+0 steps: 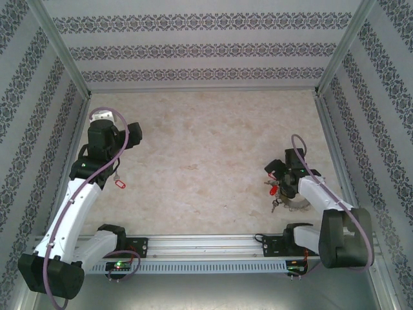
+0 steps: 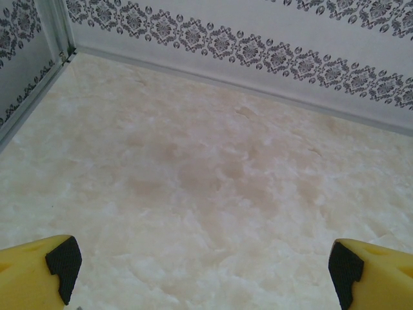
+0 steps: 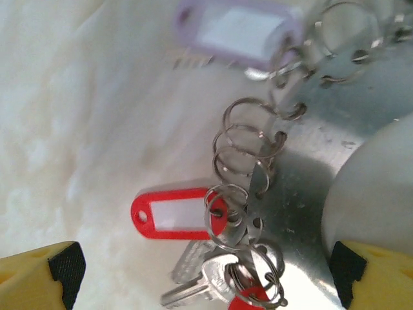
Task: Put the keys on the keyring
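In the right wrist view the right gripper (image 3: 205, 276) stands spread wide and grips nothing. The keys (image 3: 193, 284) lie at lower centre of the frame, hung by small split rings (image 3: 242, 145) from holes in the flat grey keyring (image 3: 316, 155) at right, with a red tag (image 3: 171, 214) at centre left and a pale purple tag (image 3: 235, 29) (blurred) along the top edge. The left gripper (image 2: 205, 274) is equally wide and empty over the bare marbled table (image 2: 206, 161); seen from above, a second red tag (image 1: 119, 185) lies at left centre, beside the left arm (image 1: 74, 206).
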Available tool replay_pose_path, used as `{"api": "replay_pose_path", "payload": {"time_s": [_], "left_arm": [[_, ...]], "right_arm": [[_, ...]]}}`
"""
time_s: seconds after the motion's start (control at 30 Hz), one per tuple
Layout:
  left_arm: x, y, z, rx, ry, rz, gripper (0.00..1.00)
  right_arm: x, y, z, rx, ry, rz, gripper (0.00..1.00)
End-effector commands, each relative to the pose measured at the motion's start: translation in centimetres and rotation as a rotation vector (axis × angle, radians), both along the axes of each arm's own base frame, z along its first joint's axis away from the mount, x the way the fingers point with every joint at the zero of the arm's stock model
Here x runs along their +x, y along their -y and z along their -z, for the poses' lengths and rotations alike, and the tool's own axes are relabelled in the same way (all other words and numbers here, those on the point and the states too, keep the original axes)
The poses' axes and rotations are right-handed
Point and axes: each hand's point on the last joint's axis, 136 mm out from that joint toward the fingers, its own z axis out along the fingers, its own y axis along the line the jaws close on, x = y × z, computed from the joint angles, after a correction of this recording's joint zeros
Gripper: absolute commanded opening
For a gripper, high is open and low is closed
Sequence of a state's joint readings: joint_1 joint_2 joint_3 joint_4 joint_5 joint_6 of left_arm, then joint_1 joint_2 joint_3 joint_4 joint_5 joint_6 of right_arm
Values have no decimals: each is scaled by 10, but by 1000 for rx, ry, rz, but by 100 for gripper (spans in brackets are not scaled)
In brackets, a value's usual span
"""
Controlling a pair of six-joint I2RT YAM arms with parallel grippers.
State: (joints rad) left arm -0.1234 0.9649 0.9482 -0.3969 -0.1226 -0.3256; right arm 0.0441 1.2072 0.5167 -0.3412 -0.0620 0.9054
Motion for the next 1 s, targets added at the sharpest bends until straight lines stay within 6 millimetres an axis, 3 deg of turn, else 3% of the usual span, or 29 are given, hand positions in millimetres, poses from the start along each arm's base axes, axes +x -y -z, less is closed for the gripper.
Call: {"api": "replay_pose_path", "payload": {"time_s": [0.0,0.13,0.3,0.47,0.7,0.83,0.97], "left_arm": [[2,6,9,-2,-34,30,99],[2,2,12,10,-49,9,99],[1,-1,13,25,-51,-1,99],[0,-2,10,17,-40,-11,99],[-8,-14,6,21,-31,-74,99],[-10,-18,3,33,-20,-86,99],[-9,-17,3,29,-20,-79,99]], "right_arm": [[16,-38,-10,53,40,-133,98],[23,-82,-11,36,37,-224,98],[41,-158,-11,69,54,-337,98],[78,-235,-15,142,76,-390,98],[124,-335,-40,220,169,-512,98],[128,-356,-56,222,206,-551,98],[122,-332,-76,133,285,-568,98]]}}
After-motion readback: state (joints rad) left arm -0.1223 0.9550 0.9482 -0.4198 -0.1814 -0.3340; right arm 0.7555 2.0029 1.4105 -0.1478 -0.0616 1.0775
